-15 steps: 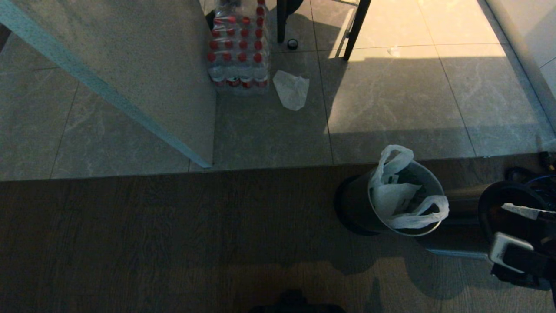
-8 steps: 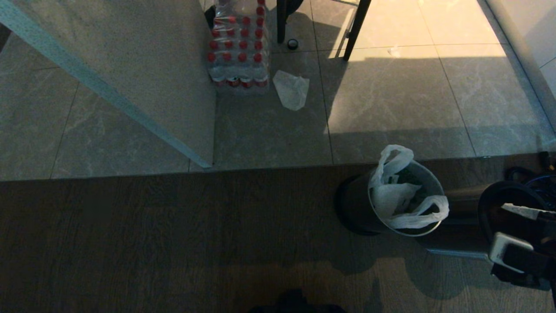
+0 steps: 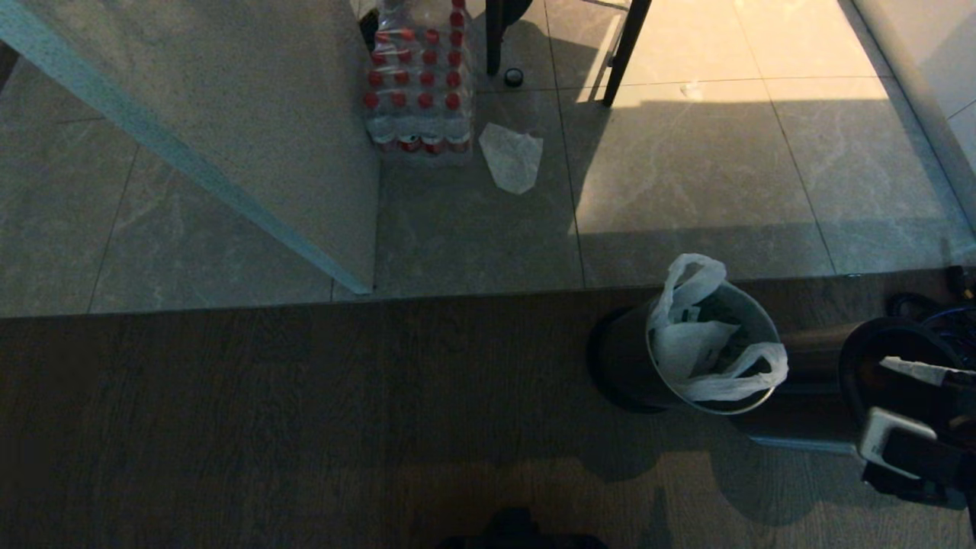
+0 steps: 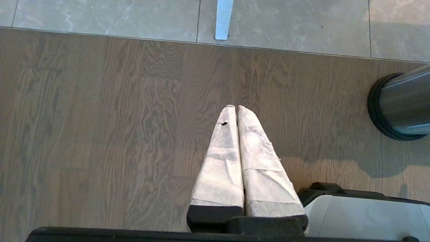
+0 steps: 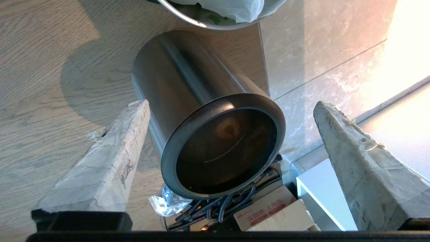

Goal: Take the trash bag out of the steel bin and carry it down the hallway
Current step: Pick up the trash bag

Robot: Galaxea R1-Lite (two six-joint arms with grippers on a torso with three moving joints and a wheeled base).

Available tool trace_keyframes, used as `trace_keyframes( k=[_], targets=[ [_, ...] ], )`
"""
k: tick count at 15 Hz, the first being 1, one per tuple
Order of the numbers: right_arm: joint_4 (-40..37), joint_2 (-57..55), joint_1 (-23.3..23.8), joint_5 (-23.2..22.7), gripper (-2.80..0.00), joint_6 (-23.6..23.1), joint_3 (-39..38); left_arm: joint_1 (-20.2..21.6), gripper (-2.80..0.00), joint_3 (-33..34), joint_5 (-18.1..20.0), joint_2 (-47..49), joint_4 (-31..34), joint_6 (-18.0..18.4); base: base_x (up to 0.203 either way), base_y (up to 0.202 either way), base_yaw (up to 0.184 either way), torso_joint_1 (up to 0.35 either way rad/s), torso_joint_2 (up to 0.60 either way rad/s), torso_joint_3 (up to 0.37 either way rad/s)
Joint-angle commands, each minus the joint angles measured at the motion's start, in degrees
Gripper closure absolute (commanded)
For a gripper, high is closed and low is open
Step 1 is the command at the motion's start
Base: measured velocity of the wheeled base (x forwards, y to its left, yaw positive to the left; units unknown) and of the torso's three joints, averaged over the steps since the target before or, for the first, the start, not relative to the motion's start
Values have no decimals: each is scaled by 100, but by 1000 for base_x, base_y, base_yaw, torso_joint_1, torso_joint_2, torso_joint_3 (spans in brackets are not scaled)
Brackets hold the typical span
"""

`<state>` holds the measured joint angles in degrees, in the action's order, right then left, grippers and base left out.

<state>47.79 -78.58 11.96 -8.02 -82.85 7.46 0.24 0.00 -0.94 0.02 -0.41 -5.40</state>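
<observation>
Right gripper (image 5: pixel 231 134) spread wide beside empty dark steel can (image 5: pixel 215 134), not yet over white translucent trash bag (image 3: pixel 705 347) lining round grey steel bin (image 3: pixel 621 362); left gripper (image 4: pixel 237 111) closed, parked over wood floor (image 4: pixel 100 127).

White translucent trash bag (image 3: pixel 705 347) sitting inside upright round steel bin (image 3: pixel 671 358), loop handles draping over its rim at eleven and five o'clock, bin standing on wood flooring.

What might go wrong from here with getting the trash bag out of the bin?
1. The right gripper, fingers open, faces the empty dark bin, while the trash bag sits in the steel bin beside it; it may reach into the wrong one.
2. Pulling only one draped handle might tip that bin or spill the bag.
</observation>
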Motion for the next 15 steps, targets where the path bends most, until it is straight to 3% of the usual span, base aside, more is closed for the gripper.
trace_keyframes(
  k=[1, 15],
  targets=[
    [29, -8, -1, -6, -280, -47, 1, 2, 0, 0, -3, -2, -2, -5, 0, 0, 0, 0, 0, 0],
    [29, -8, -1, -6, -280, -47, 1, 2, 0, 0, -3, -2, -2, -5, 0, 0, 0, 0, 0, 0]
  ],
)
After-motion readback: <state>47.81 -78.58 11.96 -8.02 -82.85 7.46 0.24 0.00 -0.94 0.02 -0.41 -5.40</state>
